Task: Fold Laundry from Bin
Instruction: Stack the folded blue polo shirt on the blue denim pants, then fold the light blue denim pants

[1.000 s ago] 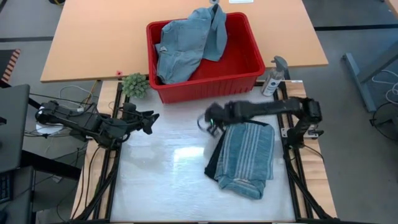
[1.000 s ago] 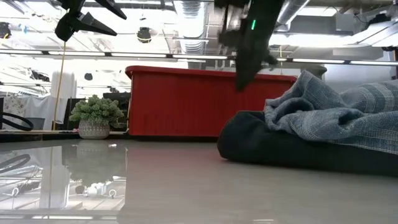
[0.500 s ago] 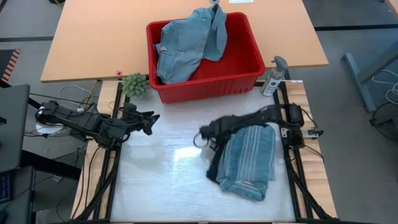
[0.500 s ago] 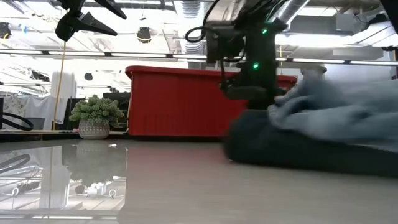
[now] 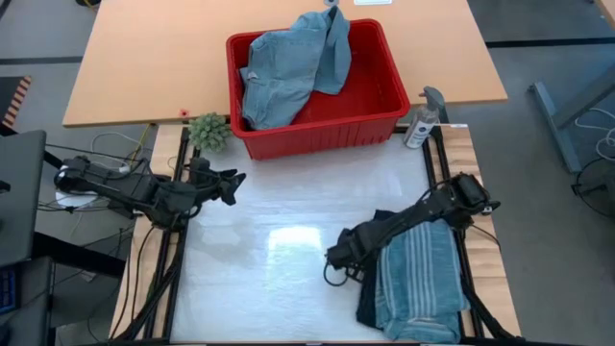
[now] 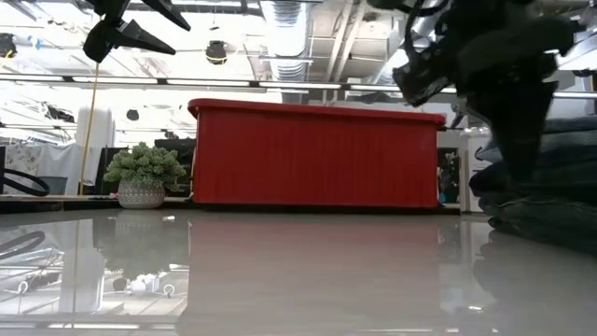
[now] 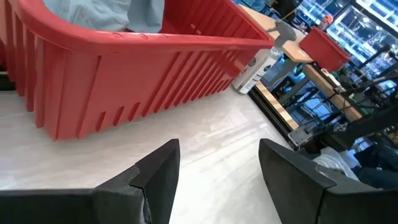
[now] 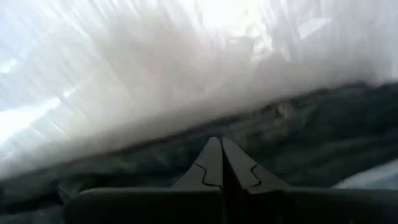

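My right hand (image 5: 338, 259) sits low and right of centre on the white worktop (image 5: 279, 240), against the left edge of the folded striped shirt (image 5: 415, 284) on dark trousers (image 5: 368, 300). My left hand (image 5: 231, 180) hovers at mid-left. At upper centre, the red bin (image 5: 380, 96) holds light blue denim (image 5: 283, 67).

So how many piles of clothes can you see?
2. One light blue heap sits in the red bin; one folded striped stack lies on the table's right front. More may hide underneath.
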